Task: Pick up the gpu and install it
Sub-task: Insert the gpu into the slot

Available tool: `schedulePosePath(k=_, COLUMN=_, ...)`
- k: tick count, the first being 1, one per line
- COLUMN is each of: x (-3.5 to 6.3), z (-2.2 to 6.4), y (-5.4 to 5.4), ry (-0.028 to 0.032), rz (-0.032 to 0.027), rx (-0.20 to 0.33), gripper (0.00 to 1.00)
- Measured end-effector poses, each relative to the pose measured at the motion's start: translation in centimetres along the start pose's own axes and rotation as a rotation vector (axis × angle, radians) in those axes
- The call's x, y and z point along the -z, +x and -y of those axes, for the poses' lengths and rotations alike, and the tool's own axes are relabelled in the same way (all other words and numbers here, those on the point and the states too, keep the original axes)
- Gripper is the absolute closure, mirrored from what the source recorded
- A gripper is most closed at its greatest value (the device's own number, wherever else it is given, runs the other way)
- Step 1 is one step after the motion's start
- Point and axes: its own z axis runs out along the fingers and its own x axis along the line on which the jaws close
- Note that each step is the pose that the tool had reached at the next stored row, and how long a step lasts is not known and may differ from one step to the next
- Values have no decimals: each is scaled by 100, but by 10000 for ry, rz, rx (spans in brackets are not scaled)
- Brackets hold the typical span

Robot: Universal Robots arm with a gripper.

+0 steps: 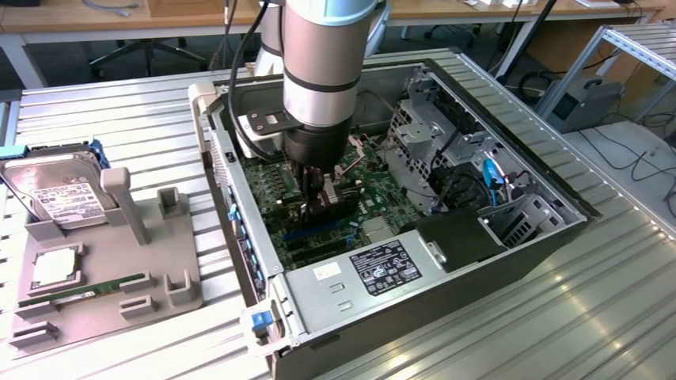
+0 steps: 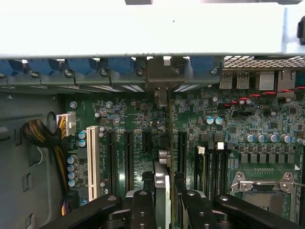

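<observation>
Holding the gpu by its top edge, the gripper is squeezing it from both sides, its fingers partly closed on the thin card. The card is standing on its edge over the green board inside the computer case, its metal end toward the case's back wall. It is probably light and stiff, but easy to break, so the edges look safest to hold.

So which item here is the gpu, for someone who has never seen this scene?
Start at the open computer case on the metal table; the arm reaches down into it over the green motherboard. The gpu is the thin card standing on edge between the gripper fingers, its metal bracket towards the case's rear wall. Unlike the empty black slots beside it, it rises upright above the board.
</observation>
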Motion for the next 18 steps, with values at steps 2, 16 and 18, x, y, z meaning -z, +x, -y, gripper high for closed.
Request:
schedulePosePath(k=2, x=8, z=-2, y=0, ry=2, rz=1, rx=0, gripper=73)
schedulePosePath(k=16, x=-4, z=-3, y=2, ry=-5, rz=-4, rx=-127, gripper=73)
schedulePosePath(k=18, x=-8, z=-3, y=2, ry=-6, rz=-5, rx=-127, gripper=73)
